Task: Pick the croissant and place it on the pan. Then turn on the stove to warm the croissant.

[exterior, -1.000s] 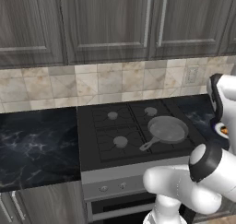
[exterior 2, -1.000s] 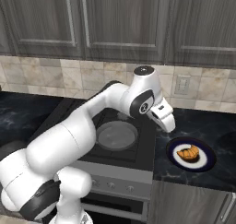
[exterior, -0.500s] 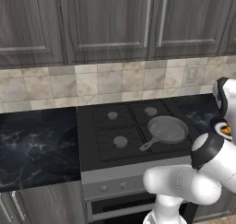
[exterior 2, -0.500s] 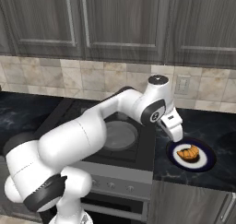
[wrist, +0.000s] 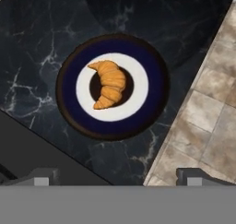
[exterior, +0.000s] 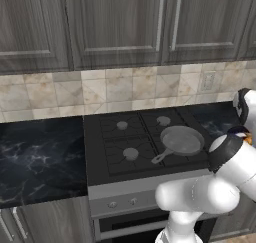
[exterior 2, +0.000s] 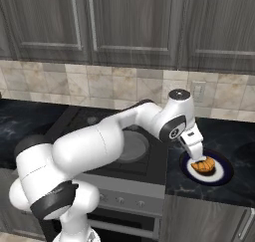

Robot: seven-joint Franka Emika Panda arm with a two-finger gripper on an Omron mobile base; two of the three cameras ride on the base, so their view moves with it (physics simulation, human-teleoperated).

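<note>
The croissant (wrist: pixel 109 90), small and golden-orange, lies in the middle of a round dark plate (wrist: pixel 67 87) with a white ring, on the black marble counter right of the stove (exterior: pixel 135 147). My gripper (exterior 2: pixel 198 157) hangs open just above the croissant (exterior 2: pixel 203 165), pointing down at it without touching it. In the hand view its fingertips (wrist: pixel 40 177) stand wide apart with nothing between them. The grey pan (exterior: pixel 182 139) sits on the stove's front right burner, its handle pointing front left. In the right base view my arm partly hides the pan (exterior 2: pixel 133 147).
Black marble counter (exterior: pixel 35 157) runs on both sides of the stove. The tiled backsplash (exterior 2: pixel 99 84) with a wall outlet (exterior 2: pixel 200 91) stands close behind the plate (exterior 2: pixel 221 176). Small knobs line the stove's grey front panel (exterior 2: pixel 124 198). Dark cabinets hang overhead.
My arm has swung right and down. The gripper went from over the stove's right edge to just above the croissant on the plate, staying open.
</note>
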